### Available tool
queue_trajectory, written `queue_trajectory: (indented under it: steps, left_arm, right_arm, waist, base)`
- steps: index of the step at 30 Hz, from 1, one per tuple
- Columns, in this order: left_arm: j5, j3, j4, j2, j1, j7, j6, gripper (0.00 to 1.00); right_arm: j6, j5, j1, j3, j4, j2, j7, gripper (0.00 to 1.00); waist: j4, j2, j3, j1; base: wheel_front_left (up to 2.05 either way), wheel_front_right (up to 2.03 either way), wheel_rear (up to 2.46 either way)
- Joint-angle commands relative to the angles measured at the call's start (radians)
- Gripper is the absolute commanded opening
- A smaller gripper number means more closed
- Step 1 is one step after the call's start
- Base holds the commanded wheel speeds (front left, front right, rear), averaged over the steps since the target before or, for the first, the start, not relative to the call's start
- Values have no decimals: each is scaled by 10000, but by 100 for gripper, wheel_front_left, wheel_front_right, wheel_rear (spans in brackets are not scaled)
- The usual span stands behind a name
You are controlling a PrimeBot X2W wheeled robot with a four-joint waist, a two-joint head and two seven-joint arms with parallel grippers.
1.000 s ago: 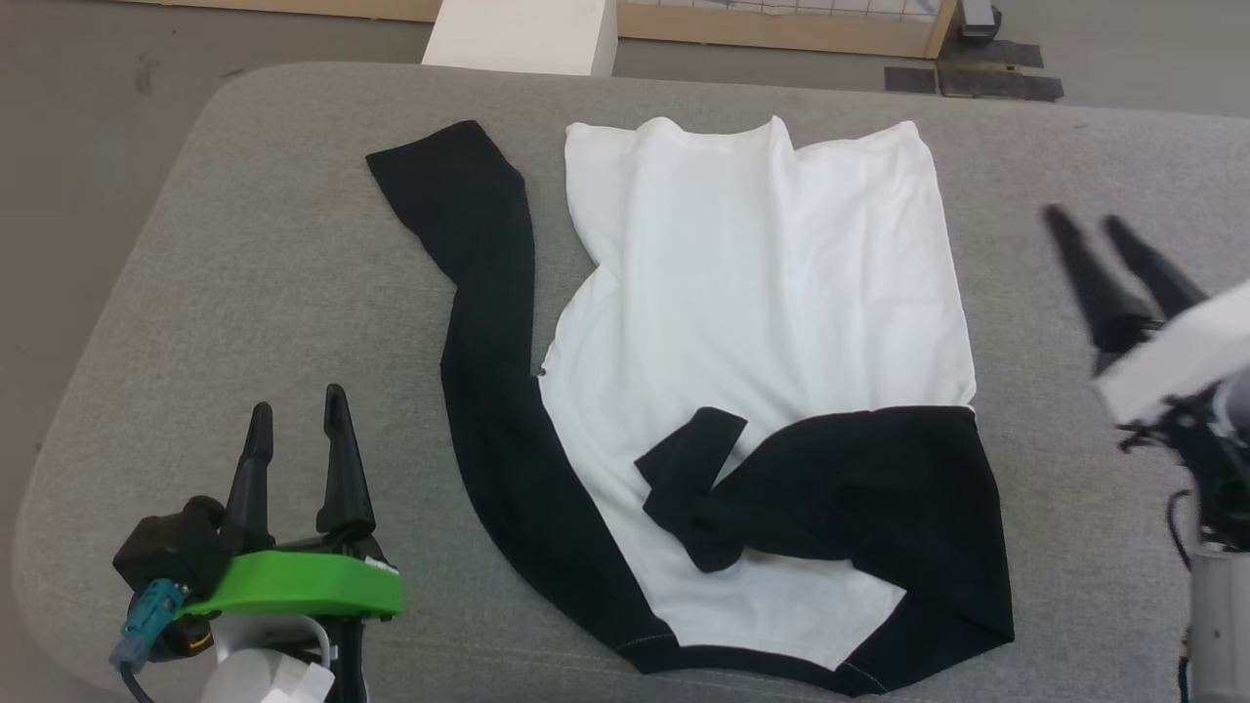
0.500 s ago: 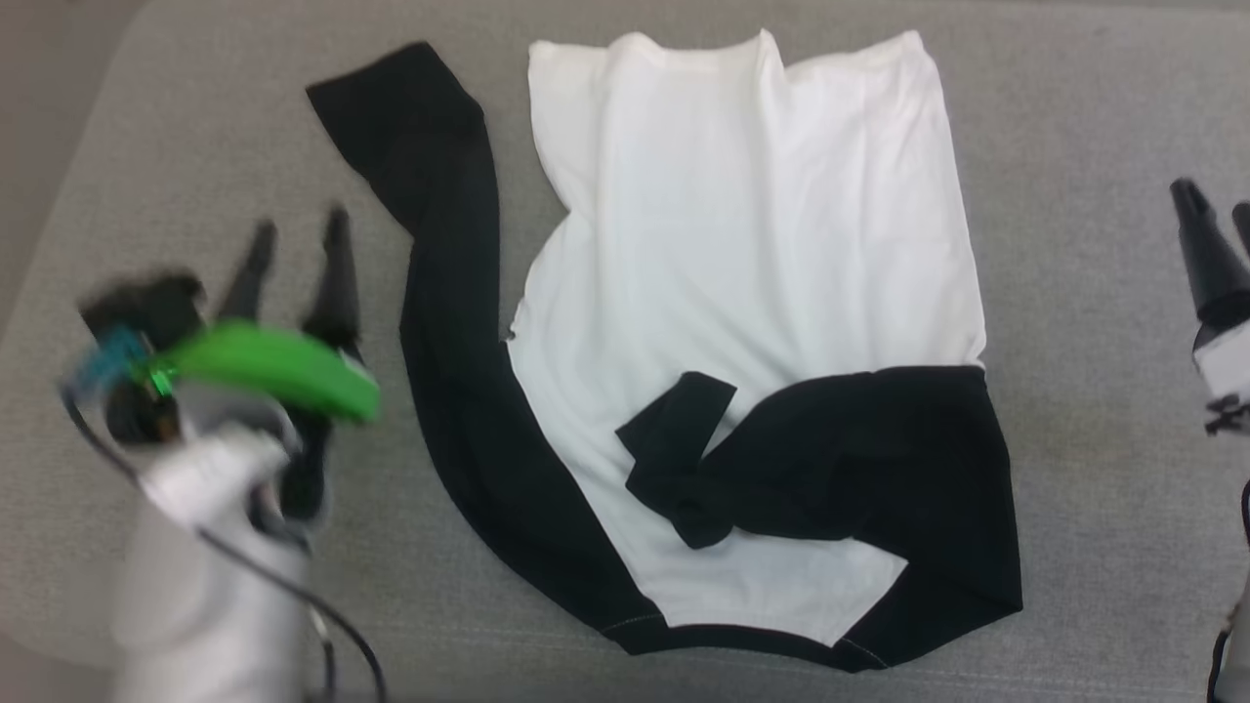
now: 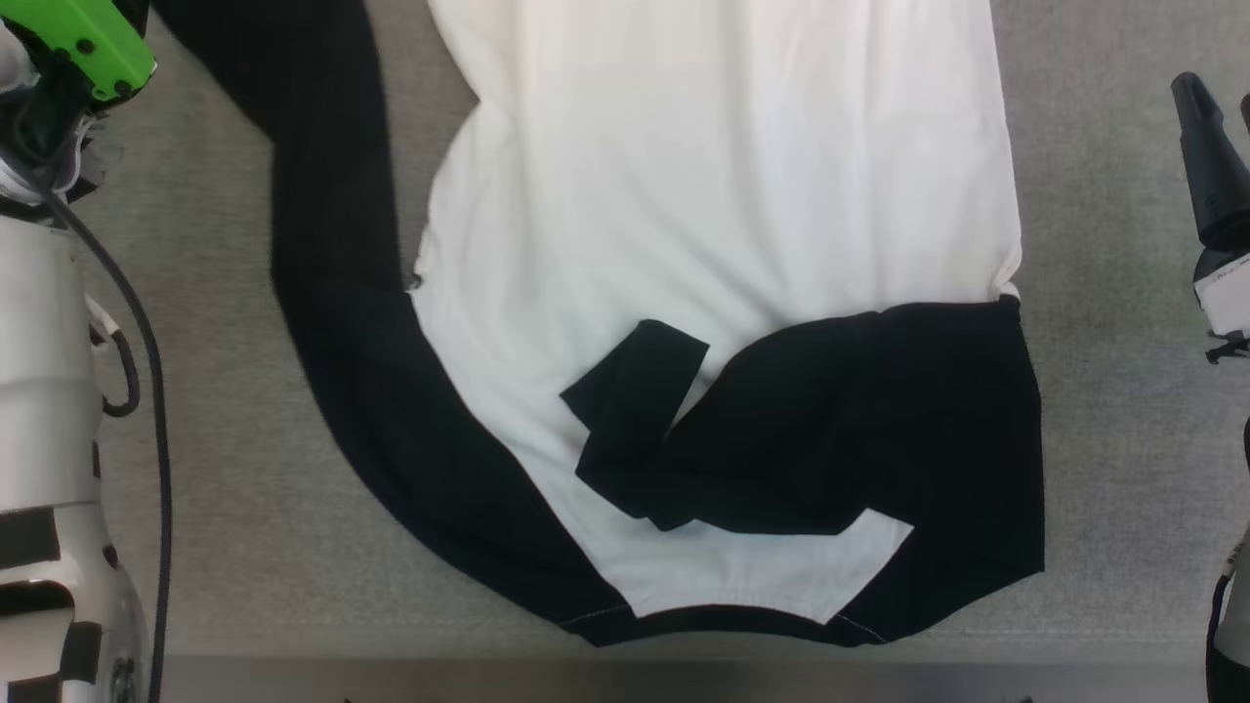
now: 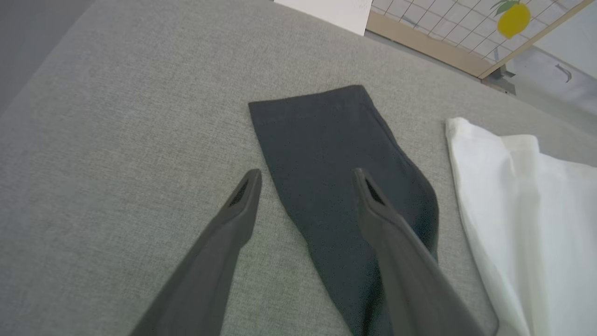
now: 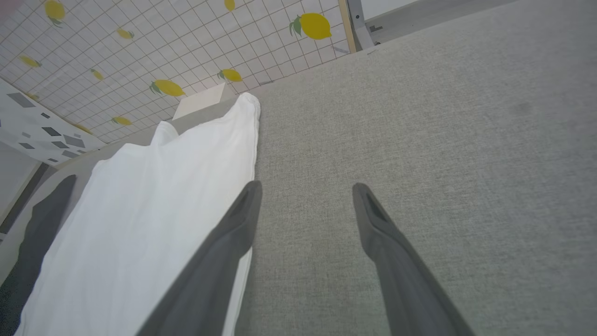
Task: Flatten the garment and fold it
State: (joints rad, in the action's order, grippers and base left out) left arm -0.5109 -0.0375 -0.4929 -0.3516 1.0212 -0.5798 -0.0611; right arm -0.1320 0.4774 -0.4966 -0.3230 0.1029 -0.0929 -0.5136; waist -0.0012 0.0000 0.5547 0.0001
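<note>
Garment (image 3: 723, 195) lies on the surface (image 3: 1104, 439), one sleeve (image 3: 840, 420) crumpled across it. Left hand (image 4: 305, 175) hangs wide over the other sleeve (image 4: 322, 140), right hand (image 5: 305, 186) wide beside the white edge; a shallow pinch could bunch the cloth.

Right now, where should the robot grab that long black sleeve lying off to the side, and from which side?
Probably at the cuff, the free end of the sleeve, coming down from its outer edge, away from the white body. There it lies flat on the grey surface, and the fingers of the open left gripper straddle that edge.
</note>
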Motion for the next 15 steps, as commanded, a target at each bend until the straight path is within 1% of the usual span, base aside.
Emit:
queue_trajectory:
  steps: [1,5,9,10,11,12,13,15]
  left_arm:
    - [354,333,-235,-260,218,-965,-352,100]
    - [604,605,-369,-399,42,-1954,-794,100]
    - [805,961,-303,-501,-375,-2872,-982,100]
    - [719,948,-268,-446,-475,-3030,-1008,100]
    - [515,848,-153,-310,-571,-3081,-1013,73]
    - [407,787,-25,-225,-632,-2982,-993,32]
    - [354,784,92,-184,-722,-2870,-922,0]
    - [-77,437,325,72,-811,-2433,-847,0]
  right_arm:
    - [13,136,-126,46,124,-83,127,100]
    - [13,155,-122,25,178,-120,154,100]
    - [13,141,-168,-3,296,-146,108,100]
    - [13,152,-177,-9,332,-144,95,100]
    - [13,160,-182,-35,375,-146,78,100]
    - [13,162,-181,-70,405,-152,66,100]
    - [13,161,-175,-118,429,-158,54,100]
    - [13,128,-146,-202,433,-175,37,100]
  waist:
    - [-586,0,1158,-1]
    - [-590,0,1229,-1]
    - [-518,0,1251,-1]
    - [-501,0,1252,-1]
    - [-471,0,1256,-1]
    - [-437,0,1254,-1]
    - [-398,0,1235,-1]
    - [-329,0,1167,-1]
  base:
    - [0,0,0]
    - [0,0,0]
    - [0,0,0]
    - [0,0,0]
    - [0,0,0]
    - [0,0,0]
    - [0,0,0]
    - [0,0,0]
